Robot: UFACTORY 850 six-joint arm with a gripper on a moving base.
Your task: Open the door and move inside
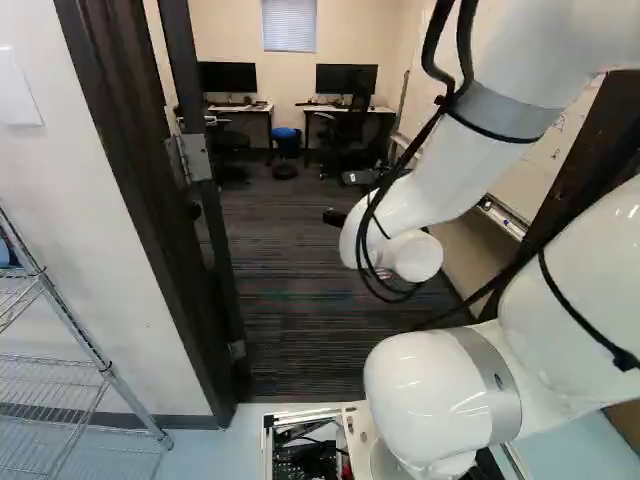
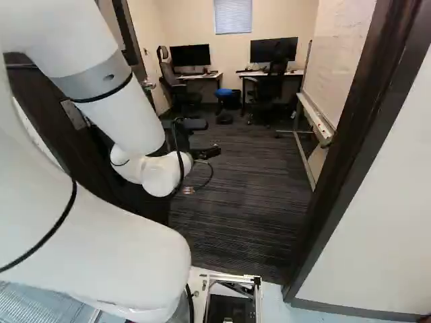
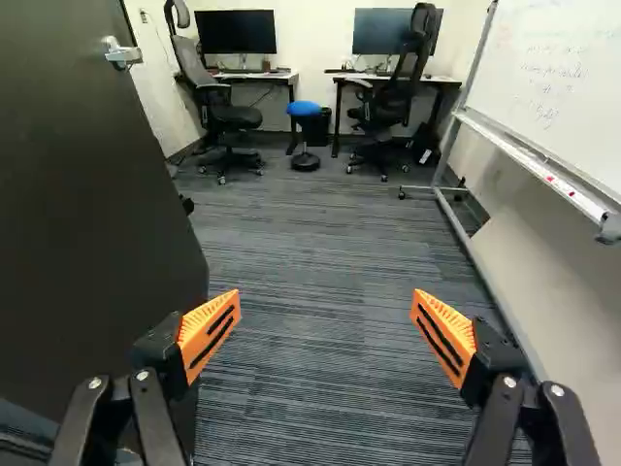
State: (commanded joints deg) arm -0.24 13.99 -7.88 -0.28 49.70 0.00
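Observation:
My gripper (image 2: 206,140) reaches through the doorway over the dark carpet in the right base view. In the wrist view the gripper (image 3: 326,335) is open, its orange pads wide apart with only carpet seen between them. The dark door (image 3: 87,214) stands swung inward beside one finger; whether they touch cannot be told. Its silver handle (image 3: 121,52) is farther ahead, away from both fingers. The dark door frame (image 1: 150,200) rises left of the opening in the left base view, and the other frame post (image 2: 357,141) stands at the right of the right base view.
A wire shelf (image 1: 75,345) stands outside, left of the frame. Inside, a whiteboard (image 3: 553,87) on a wheeled stand lines the side opposite the door. Desks with monitors (image 3: 236,32), office chairs (image 3: 225,115) and a blue stool (image 3: 304,109) are at the far wall.

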